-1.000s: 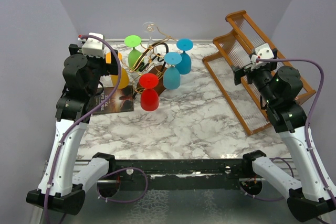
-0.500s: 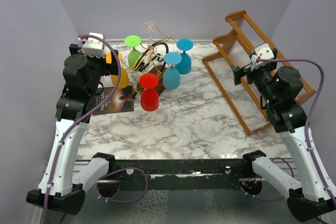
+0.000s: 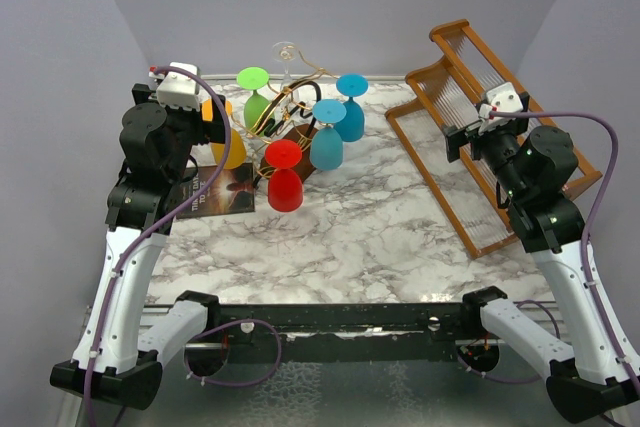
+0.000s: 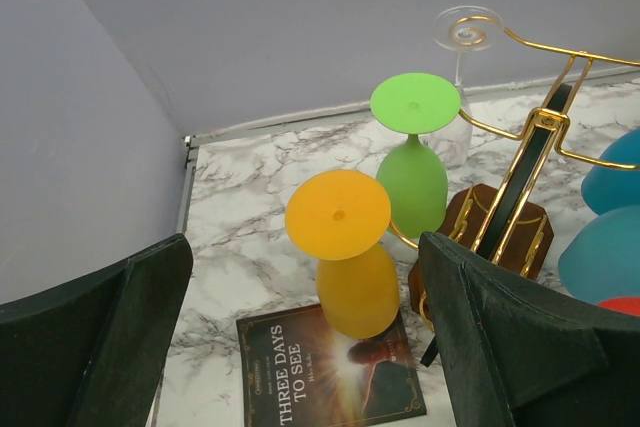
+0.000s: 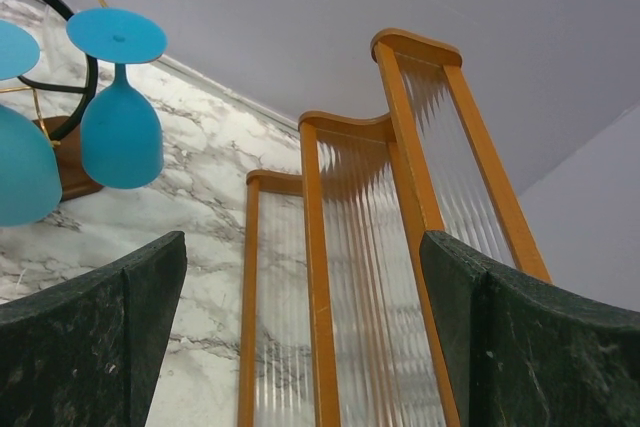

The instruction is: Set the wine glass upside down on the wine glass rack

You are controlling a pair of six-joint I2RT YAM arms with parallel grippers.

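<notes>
Your left gripper (image 4: 303,342) is hovering spread and empty; the smooth orange wine glass (image 4: 345,262) is hanging foot-up on the left side of the curly gold-wire rack (image 4: 528,127). Likely light, stiff, slippery: be gripping its stem.

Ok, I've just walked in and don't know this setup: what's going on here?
Two robot arms are working on hanging wine glasses upside down on the gold wire rack. An orange glass, green glass, clear glass, red glass and two blue glasses are already upside down at it. Neither arm holds anything. The left gripper hovers by the orange glass, fingers open. The right gripper, also open, faces the slatted wooden rack.
</notes>
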